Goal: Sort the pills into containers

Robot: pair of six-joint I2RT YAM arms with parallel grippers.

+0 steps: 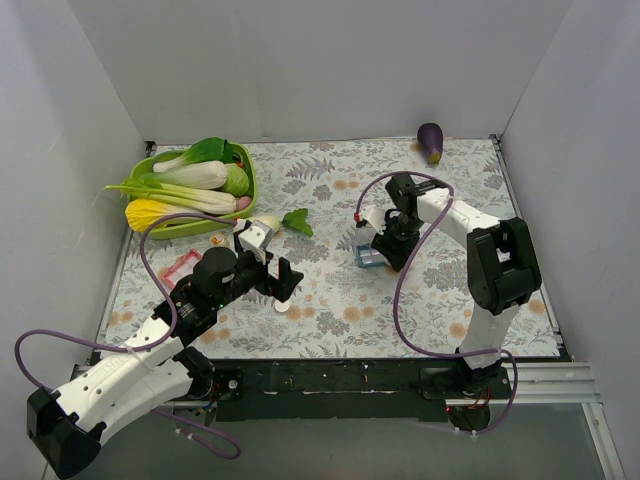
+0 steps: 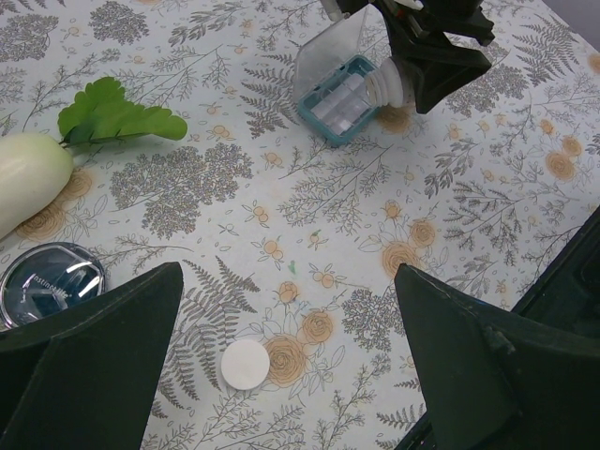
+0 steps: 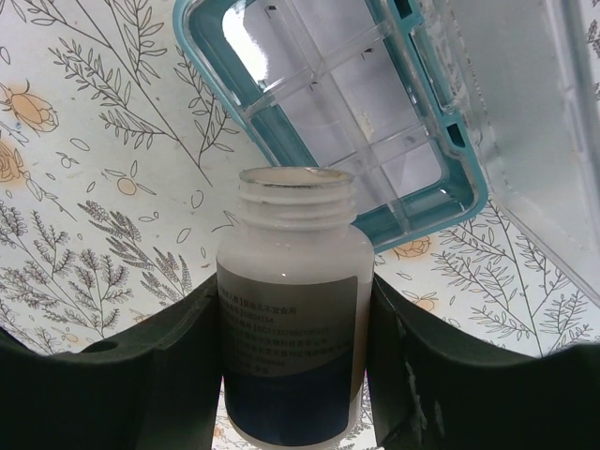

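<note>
My right gripper (image 1: 393,248) is shut on a white, uncapped pill bottle (image 3: 291,328) with a grey and blue label. The bottle's mouth points at an open teal-rimmed clear compartment box (image 3: 356,122), whose clear lid (image 3: 525,122) stands up at the back. The box's compartments look empty, and no pills show anywhere. My left gripper (image 1: 284,280) is open and empty, hovering over the bottle's white round cap (image 2: 246,363) on the cloth. The left wrist view also shows the box (image 2: 337,98) and the bottle (image 2: 382,82). A blue-grey round dish (image 2: 47,281) lies to the left.
A green basket (image 1: 245,170) of vegetables stands at the back left. A red-rimmed tray (image 1: 180,267) lies near the left edge. A white radish (image 2: 28,187) with a green leaf (image 2: 117,117) lies behind my left gripper. An eggplant (image 1: 430,142) sits at the back right.
</note>
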